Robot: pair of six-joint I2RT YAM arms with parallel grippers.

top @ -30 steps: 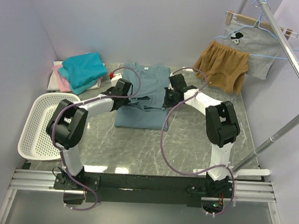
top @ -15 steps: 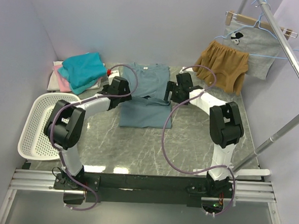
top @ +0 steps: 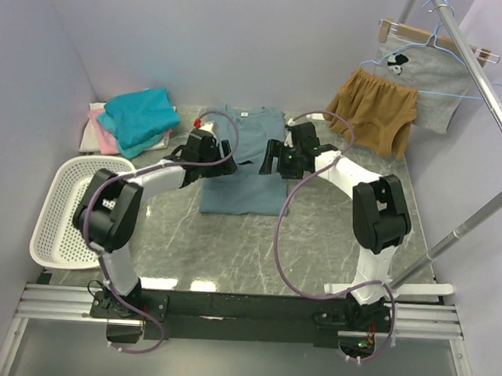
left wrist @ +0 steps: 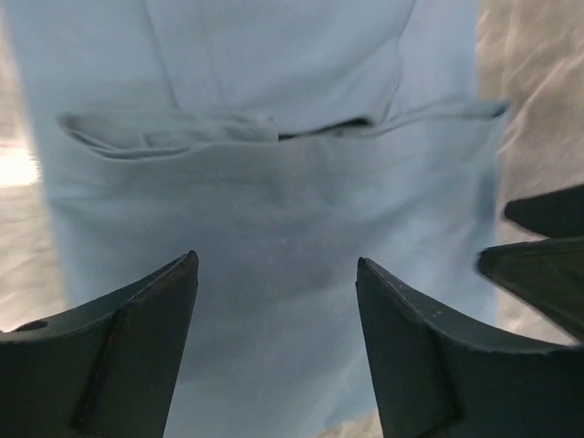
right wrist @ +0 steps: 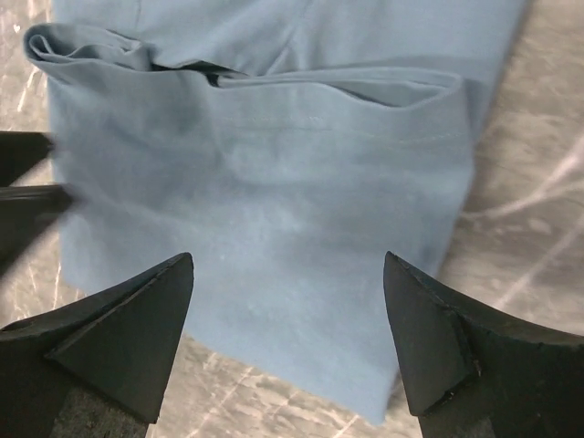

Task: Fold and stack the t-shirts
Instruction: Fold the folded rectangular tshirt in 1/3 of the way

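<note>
The dusty grey-blue t-shirt lies mid-table, its lower part folded up over its body; the folded edge runs across both wrist views. My left gripper hovers open over the shirt's left side, with only cloth showing beneath its gap. My right gripper hovers open over the right side, nothing between its tips. The two grippers face each other a short way apart. A bright teal t-shirt lies on pink and white ones at the back left.
A white mesh basket sits at the left edge. Mustard-brown shorts and a grey printed garment hang from a rack at the back right. Bare marble table lies in front of the shirt.
Both grippers were shut on the shirt a second ago. They have opened and let the cloth go, leaving the fold lying flat.
</note>
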